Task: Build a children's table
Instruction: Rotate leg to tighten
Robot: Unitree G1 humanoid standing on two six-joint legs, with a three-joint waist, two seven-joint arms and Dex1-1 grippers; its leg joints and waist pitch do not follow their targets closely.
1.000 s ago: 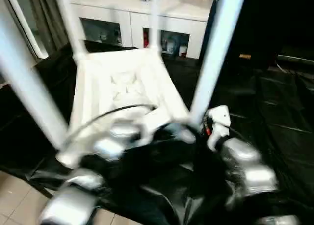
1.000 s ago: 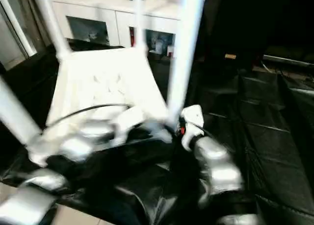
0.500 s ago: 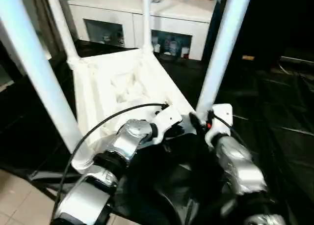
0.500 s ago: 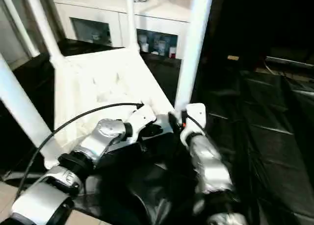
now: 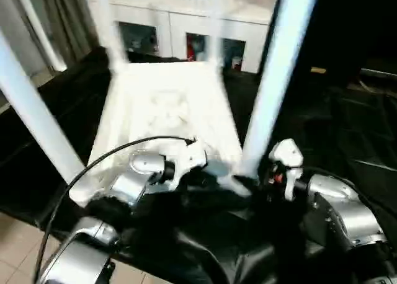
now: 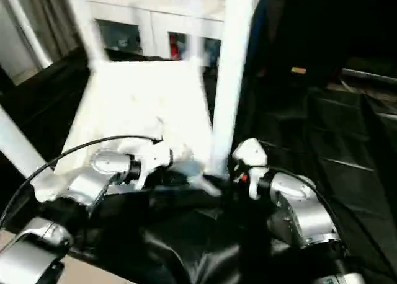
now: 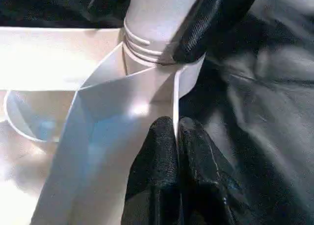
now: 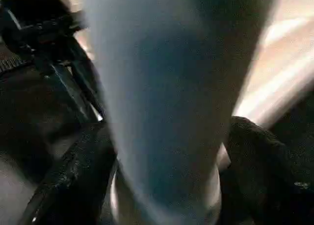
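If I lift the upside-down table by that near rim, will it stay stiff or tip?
The tabletop is probably stiff: ribbed plastic. The left gripper pinches only a thin rim wall, so slipping seems possible. Tall legs likely make it top-heavy.

One white tabletop [image 5: 167, 110] lies upside down, with four white legs [image 5: 276, 79] standing from its corners (the two far ones are smeared, so four is my best count). Two grippers: the left gripper [image 7: 175, 136] pinches the tabletop's thin edge just beside the near socket, and the right gripper [image 8: 162, 185] has one finger on each side of that socket's leg. One white cabinet [image 5: 186, 23] stands beyond both grippers.
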